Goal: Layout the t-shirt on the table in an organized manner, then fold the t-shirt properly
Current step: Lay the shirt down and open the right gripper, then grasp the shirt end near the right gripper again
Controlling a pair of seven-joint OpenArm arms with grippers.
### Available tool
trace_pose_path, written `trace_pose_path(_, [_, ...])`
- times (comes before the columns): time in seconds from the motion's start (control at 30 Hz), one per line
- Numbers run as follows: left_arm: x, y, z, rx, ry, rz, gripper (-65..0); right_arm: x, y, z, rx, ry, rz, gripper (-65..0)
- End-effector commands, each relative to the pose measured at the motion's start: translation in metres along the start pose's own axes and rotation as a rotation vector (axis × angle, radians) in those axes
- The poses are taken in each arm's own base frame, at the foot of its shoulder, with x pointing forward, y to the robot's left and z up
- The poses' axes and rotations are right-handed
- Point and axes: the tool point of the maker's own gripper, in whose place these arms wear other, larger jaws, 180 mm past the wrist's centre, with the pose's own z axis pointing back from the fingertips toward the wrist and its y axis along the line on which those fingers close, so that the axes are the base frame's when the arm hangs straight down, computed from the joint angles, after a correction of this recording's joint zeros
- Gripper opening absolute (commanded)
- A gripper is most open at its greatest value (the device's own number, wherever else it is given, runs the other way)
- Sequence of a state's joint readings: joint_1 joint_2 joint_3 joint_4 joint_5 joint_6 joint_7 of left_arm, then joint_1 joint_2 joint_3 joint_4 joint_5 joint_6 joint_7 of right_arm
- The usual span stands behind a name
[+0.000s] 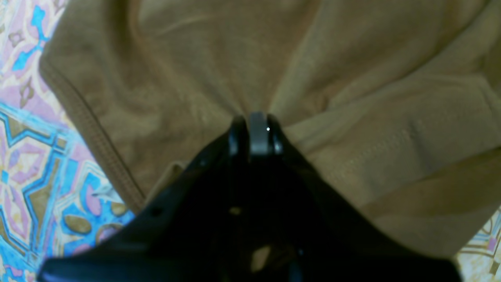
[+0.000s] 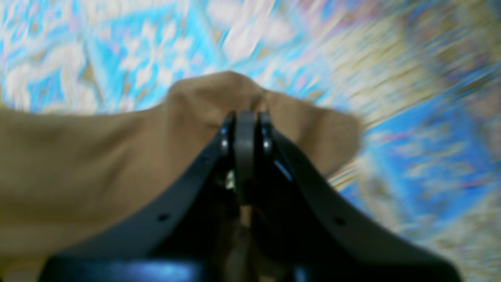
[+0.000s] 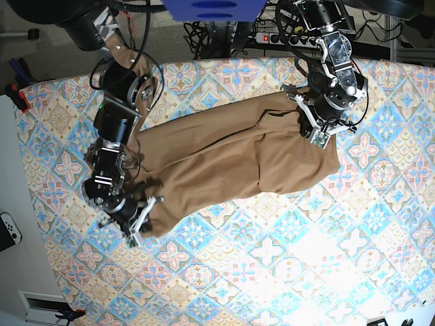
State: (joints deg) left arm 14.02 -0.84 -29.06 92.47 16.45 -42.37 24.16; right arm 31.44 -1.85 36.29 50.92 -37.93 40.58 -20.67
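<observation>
The tan t-shirt [image 3: 224,163] lies bunched in a long diagonal band across the table [image 3: 272,258], running from the lower left to the upper right. In the base view my left gripper [image 3: 311,134] is at the cloth's upper right end. Its wrist view shows the fingers closed together, pinching a fold of the t-shirt [image 1: 352,129] at the left gripper [image 1: 256,119]. My right gripper [image 3: 145,216] is at the lower left end. The right gripper [image 2: 244,115] is shut on a peak of the t-shirt [image 2: 98,156], and the patterned table [image 2: 411,156] behind it is motion-blurred.
A hemmed edge of the cloth [image 1: 94,137] runs along the left of the left wrist view. Cables lie at the table's edge at the bottom of the base view. A white controller [image 3: 8,231] sits off the table's left side.
</observation>
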Motion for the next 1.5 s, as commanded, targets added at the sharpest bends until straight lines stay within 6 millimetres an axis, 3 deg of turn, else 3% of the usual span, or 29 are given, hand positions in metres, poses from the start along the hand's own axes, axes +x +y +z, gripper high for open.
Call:
trace_pose_path(0.0, [-0.096,0.028,0.025,0.121,0.452,-0.098,-65.0,0.028,-0.022,0.005,-0.039,-0.083,-0.003,-65.0])
trace_pose_path(0.17, [-0.096,0.028,0.025,0.121,0.452,-0.098,-65.0,0.009,-0.019,0.000,-0.005,-0.076,-0.039,-65.0])
trace_pose_path(0.3, [-0.096,0.028,0.025,0.121,0.452,-0.098,-65.0,0.009,-0.020,0.000,-0.007,-0.078,-0.038,-64.4])
trace_pose_path(0.5, [-0.094,0.029,0.024,0.123,0.448,-0.098,-65.0,0.014,-0.024,0.003,-0.021,-0.085,-0.021,-31.2])
trace_pose_path(0.6, [-0.096,0.029,0.024,0.122,0.452,-0.099,-65.0,0.019,-0.029,0.006,-0.033,-0.099,-0.021,-22.7])
trace_pose_path(0.8, [-0.099,0.051,0.032,0.160,0.479,-0.151,-65.0,0.044,-0.049,0.022,-0.104,-0.158,0.025,-22.3])
trace_pose_path(0.9, [-0.098,0.070,0.038,0.190,0.488,-0.182,-65.0,0.045,-0.065,0.032,-0.150,-0.183,-0.013,-22.3])
trace_pose_path(1.03, [-0.096,0.093,0.045,0.226,0.500,-0.219,-65.0,0.030,-0.087,0.045,-0.209,-0.202,-0.119,-22.3])
trace_pose_path(1.2, [-0.093,0.118,0.055,0.267,0.512,-0.259,-65.0,0.019,-0.095,0.050,-0.235,-0.202,-0.162,-22.3])
trace_pose_path(1.37, [-0.079,0.149,0.056,0.324,0.497,-0.247,-65.0,-0.041,-0.096,0.066,-0.282,-0.130,-0.224,-22.3])
trace_pose_path(1.47, [-0.074,0.169,0.053,0.359,0.482,-0.162,-65.0,-0.041,-0.104,0.078,-0.321,-0.136,-0.201,-22.3])
